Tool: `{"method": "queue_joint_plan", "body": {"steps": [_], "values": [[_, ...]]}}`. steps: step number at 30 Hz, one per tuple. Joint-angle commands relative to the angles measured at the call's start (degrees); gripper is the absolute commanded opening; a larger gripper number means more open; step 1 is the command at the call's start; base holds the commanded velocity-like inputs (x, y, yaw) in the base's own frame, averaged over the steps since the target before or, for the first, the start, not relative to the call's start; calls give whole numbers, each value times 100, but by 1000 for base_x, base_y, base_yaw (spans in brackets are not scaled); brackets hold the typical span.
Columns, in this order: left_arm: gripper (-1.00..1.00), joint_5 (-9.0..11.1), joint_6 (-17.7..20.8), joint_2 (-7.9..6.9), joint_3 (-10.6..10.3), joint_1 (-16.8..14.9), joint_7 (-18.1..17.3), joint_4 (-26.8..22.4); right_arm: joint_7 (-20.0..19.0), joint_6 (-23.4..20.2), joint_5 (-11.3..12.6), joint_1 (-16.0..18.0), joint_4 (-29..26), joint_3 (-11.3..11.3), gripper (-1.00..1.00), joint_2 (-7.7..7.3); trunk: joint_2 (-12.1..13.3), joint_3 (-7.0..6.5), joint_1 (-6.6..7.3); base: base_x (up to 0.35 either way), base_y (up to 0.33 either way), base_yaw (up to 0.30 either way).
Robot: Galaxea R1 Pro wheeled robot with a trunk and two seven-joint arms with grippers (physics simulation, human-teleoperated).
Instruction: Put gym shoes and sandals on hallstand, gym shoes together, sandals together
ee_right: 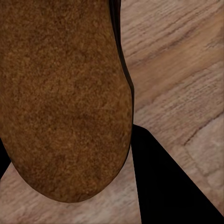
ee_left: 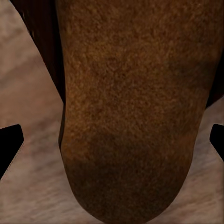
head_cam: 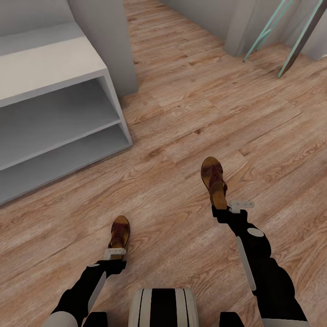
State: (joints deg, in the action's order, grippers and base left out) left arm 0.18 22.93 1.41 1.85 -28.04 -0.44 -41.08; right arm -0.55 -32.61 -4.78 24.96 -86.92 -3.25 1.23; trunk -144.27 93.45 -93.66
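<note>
Of two dark brown sandals, the left lies on the wood-plank corridor floor [head_cam: 181, 113] and the right is held above it. The left sandal [head_cam: 120, 231] has its heel between the fingers of my left gripper [head_cam: 116, 252]. In the left wrist view that sandal's tan footbed [ee_left: 130, 116] sits between the black fingertips [ee_left: 9, 147], with floor showing on both sides, so the gripper is open. My right gripper [head_cam: 225, 208] is at the heel of the right sandal [head_cam: 213, 179]. In the right wrist view a black finger [ee_right: 163, 186] presses against that sandal's [ee_right: 60, 102] edge. The white-grey hallstand [head_cam: 50, 68] stands at the left. The gym shoes are out of view.
The hallstand's two open lower tiers [head_cam: 54, 118] face me. A grey wall corner [head_cam: 109, 41] stands behind it. Thin teal and grey slanted legs [head_cam: 290, 45] rise at the upper right. Bare floor lies between the sandals and the rack.
</note>
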Motion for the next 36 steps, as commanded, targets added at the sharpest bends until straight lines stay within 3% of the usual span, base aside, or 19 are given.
{"method": "queue_joint_plan", "body": {"steps": [1,9,10,32,36], "values": [[100,0,-2,0,0,0,0,1,2,0,21,0,0,-1,-100,0,0,0,0,23,0,0],[100,0,-1,0,-2,0,0,0,2,0,21,0,0,-1,-100,0,0,0,0,6,0,0],[-100,0,-2,0,-4,0,0,1,2,0,21,0,0,0,-100,-3,0,0,0,1,0,0],[-100,8,-6,-2,1,0,-9,-17,7,0,15,0,0,-9,-100,0,0,0,0,0,0,0],[-100,26,-8,-2,0,4,-9,-378,10,0,12,-1,0,-15,-100,0,0,0,0,0,0,0]]}}
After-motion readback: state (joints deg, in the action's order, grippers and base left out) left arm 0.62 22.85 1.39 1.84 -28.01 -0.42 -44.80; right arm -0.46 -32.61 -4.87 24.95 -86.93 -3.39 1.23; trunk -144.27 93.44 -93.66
